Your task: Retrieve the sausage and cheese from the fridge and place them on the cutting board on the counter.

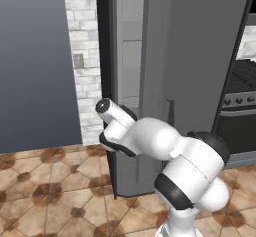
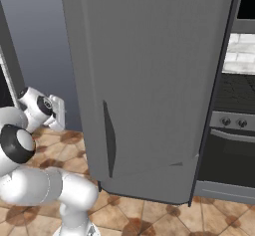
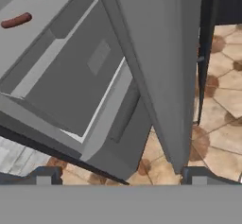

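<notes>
The fridge (image 1: pixel 200 56) stands with its dark grey door (image 2: pixel 149 80) swung partly open, the long handle (image 2: pixel 108 140) facing the right base camera. My gripper (image 3: pixel 120 176) is open at the door's free edge, its fingertips (image 3: pixel 45 176) wide apart with the door's edge between them. Through the gap, the hand view looks into the fridge. The reddish-brown sausage (image 3: pixel 16 20) lies on a light grey shelf (image 3: pixel 47 5) at the upper left, far from the fingers. Below the shelf is a grey drawer (image 3: pixel 80 76). The cheese is hidden. The cutting board and counter are out of view.
An oven with knobs (image 2: pixel 229 130) stands right of the fridge. A white brick wall strip (image 1: pixel 85 56) and a blue-grey wall (image 1: pixel 30 56) lie to the left. Brown tiled floor (image 1: pixel 50 181) spreads in front. The door edge (image 3: pixel 160 76) crosses the hand view.
</notes>
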Tool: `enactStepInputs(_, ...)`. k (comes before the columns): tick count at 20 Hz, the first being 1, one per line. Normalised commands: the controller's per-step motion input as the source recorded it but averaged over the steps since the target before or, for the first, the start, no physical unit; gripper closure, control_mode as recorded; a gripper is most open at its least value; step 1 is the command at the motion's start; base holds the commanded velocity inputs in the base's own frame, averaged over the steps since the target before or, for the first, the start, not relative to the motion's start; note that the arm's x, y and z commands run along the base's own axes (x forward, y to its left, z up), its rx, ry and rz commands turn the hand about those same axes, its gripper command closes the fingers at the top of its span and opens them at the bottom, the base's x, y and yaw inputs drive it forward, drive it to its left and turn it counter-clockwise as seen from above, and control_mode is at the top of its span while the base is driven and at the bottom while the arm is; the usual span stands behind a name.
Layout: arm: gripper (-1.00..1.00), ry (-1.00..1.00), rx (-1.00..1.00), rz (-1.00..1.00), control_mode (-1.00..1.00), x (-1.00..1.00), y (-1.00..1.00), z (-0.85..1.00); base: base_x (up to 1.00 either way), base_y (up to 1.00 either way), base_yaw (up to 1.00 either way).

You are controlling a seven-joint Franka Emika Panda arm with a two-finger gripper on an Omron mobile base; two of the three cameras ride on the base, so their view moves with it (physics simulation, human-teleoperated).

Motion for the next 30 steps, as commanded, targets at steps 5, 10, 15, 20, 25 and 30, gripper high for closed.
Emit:
enactStepInputs(5, -1.00, 0.00, 0.00, -0.34, -1.00, 0.49, -0.09, 0.06, 0.00, 0.00, 0.00)
enactStepInputs(10, -1.00, 0.00, 0.04, -0.31, -1.00, 0.30, -0.27, 0.01, 0.00, 0.00, 0.00)
enactStepInputs(15, -1.00, -0.02, 0.06, -0.24, -1.00, 0.10, -0.38, 0.00, 0.00, 0.00, 0.00)
enactStepInputs(20, -1.00, -0.16, 0.04, -0.21, -1.00, -0.28, -0.33, 0.00, 0.00, 0.00, 0.00)
enactStepInputs(25, -1.00, -0.16, 0.04, -0.27, -1.00, -0.41, -0.34, 0.00, 0.00, 0.00, 0.00)
enactStepInputs(30, -1.00, -0.09, 0.01, -0.31, -1.00, -0.24, -0.43, 0.02, 0.00, 0.00, 0.00)
